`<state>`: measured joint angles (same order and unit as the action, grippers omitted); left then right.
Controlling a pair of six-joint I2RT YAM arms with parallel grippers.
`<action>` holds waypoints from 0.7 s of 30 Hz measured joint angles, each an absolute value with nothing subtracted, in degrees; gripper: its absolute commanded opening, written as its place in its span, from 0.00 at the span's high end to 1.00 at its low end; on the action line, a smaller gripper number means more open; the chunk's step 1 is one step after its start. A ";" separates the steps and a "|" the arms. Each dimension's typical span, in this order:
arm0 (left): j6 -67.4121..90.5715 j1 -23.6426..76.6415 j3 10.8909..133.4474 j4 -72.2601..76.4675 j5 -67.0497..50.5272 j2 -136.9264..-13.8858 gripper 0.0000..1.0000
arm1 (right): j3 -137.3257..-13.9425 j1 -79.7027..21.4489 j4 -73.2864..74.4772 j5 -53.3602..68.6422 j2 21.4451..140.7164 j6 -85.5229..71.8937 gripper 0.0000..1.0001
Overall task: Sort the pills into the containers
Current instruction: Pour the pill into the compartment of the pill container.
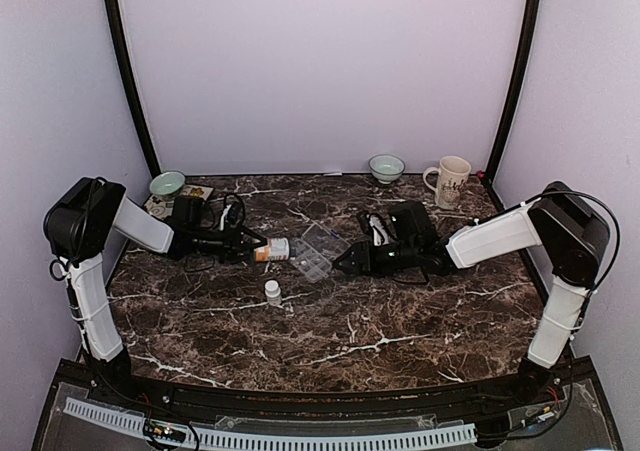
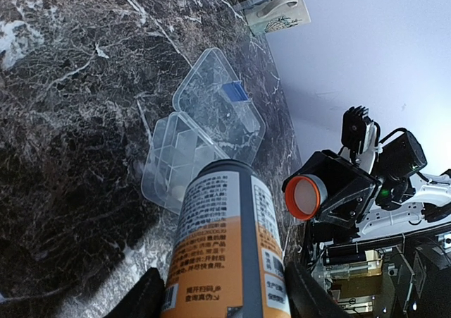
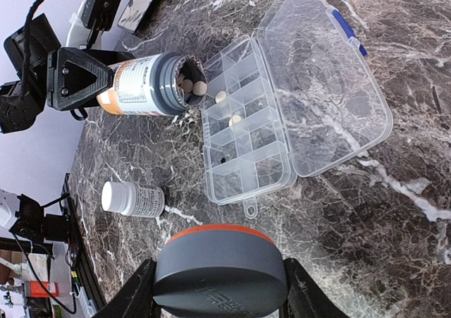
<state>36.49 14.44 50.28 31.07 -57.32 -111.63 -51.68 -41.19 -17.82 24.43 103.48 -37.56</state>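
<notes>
My left gripper [image 2: 224, 293] is shut on a dark grey bottle [image 2: 225, 247] with a white and orange label, held lying over. Its open mouth [image 3: 189, 84] reaches the edge of the clear organiser box [image 3: 243, 164], and tan pills [image 3: 200, 88] show inside it. Two pills [image 3: 221, 96] lie in the box's containers near the bottle. The hinged lid [image 3: 331, 99] lies open flat. Just right of the box, my right gripper [image 3: 215, 283] is shut on the bottle's grey cap [image 3: 220, 265], which has an orange rim. From above, the bottle [image 1: 272, 250] and the box [image 1: 318, 252] meet at mid-table.
A tiny white bottle [image 1: 272, 291] stands in front of the organiser box. At the back are a bowl [image 1: 167, 184] on the left, a second bowl [image 1: 386, 167] and a mug [image 1: 450, 181] on the right. Walls close in the table on three sides.
</notes>
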 measured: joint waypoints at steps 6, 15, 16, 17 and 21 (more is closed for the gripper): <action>38.76 14.44 49.60 34.74 -57.43 -111.66 0.95 | -51.68 -41.19 -17.76 24.43 103.48 -37.56 0.71; 41.95 14.44 48.03 39.72 -58.17 -111.66 0.95 | -51.75 -41.08 -17.45 24.43 103.48 -37.52 0.71; 42.37 14.44 47.79 40.40 -58.33 -111.66 0.95 | -51.83 -41.01 -17.37 24.43 103.48 -37.50 0.71; 42.70 14.44 47.68 40.75 -58.50 -111.66 0.95 | -51.90 -40.97 -17.23 24.40 103.48 -37.47 0.71; 43.99 14.44 47.24 42.57 -59.48 -111.66 0.95 | -52.53 -40.86 -16.51 24.40 103.48 -37.17 0.71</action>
<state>43.99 14.44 47.24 42.57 -59.48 -111.66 -52.53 -40.86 -16.51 24.40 103.48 -37.17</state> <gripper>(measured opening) 0.550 0.496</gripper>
